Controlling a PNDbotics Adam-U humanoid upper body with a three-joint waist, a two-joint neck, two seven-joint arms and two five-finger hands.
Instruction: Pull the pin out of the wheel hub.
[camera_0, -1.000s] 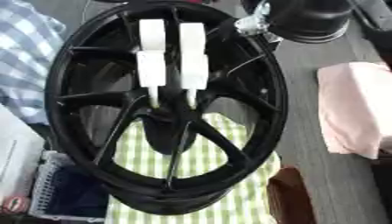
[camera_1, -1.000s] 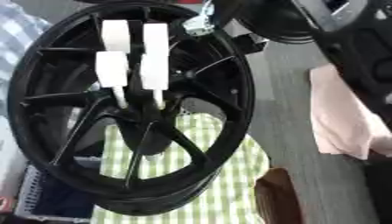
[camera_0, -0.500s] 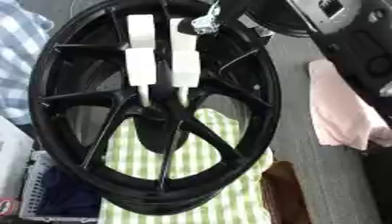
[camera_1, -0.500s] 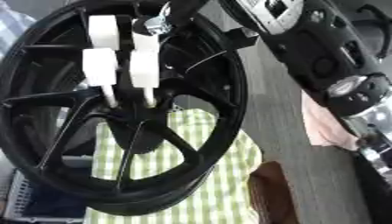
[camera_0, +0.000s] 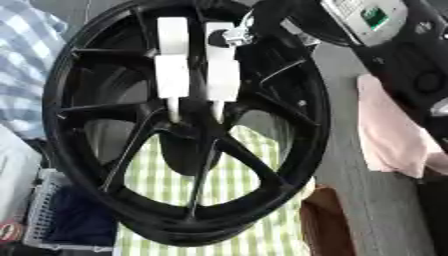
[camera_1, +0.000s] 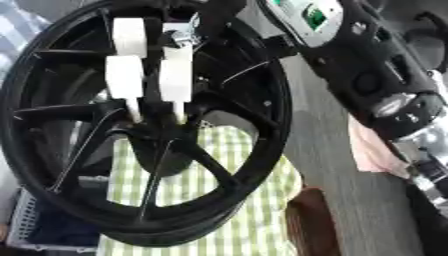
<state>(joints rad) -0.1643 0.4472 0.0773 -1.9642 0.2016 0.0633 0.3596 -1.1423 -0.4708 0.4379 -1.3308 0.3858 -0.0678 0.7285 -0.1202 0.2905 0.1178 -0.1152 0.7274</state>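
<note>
The right robot hand (camera_0: 232, 30), fingers unreadable, nears the four white pins (camera_0: 172, 70) standing in the hub (camera_0: 188, 132) mid-frame; a skewed pull could jam the pin or tip the wheel (camera_0: 306, 115)

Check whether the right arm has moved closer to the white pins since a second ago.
Yes. The right arm has swung in from the upper right toward the white pins, now crossing over the wheel's upper rim.

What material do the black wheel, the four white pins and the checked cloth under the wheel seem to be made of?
Wheel: probably painted or coated metal, with thin rigid spokes and a glossy black sheen.
White pins: likely matte plastic, blocky and uniformly white, with no shine; their thin lower tips may be metal, I cannot tell.
Checked cloth: woven fabric, green and white, lying flat.
</note>
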